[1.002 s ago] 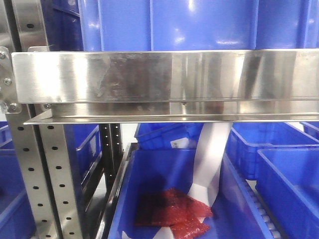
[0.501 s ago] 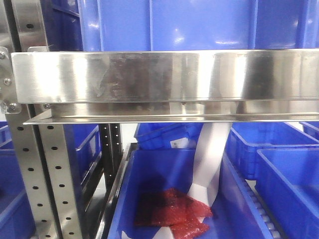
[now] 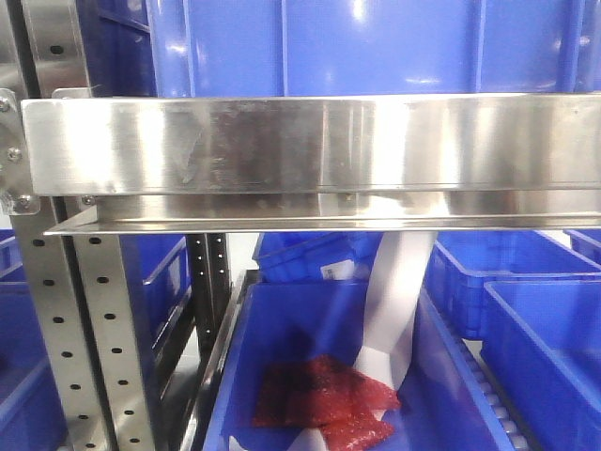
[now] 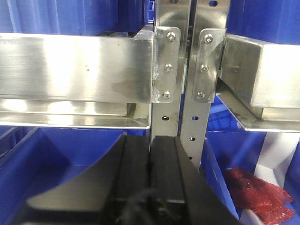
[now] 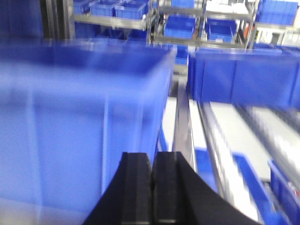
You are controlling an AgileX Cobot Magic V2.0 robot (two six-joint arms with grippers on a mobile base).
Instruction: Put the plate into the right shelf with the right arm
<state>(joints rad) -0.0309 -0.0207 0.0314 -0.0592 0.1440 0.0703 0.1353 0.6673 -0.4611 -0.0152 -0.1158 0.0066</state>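
Reflection on the broad brushed stainless-steel front rail of the right shelf [image 3: 310, 141] has shifted rightward; otherwise nothing altered.
Right pincer [image 5: 153, 161] and left pincer [image 4: 151, 145] both clenched, empty. White plate nowhere in view; right wrist view blurred, suggesting arm motion, placement not evidenced.

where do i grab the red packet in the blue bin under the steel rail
Probably pinch its left edge from above: the red packet lies flat on the floor of the blue bin, whose walls block the sides, and a white strip meets its right corner.
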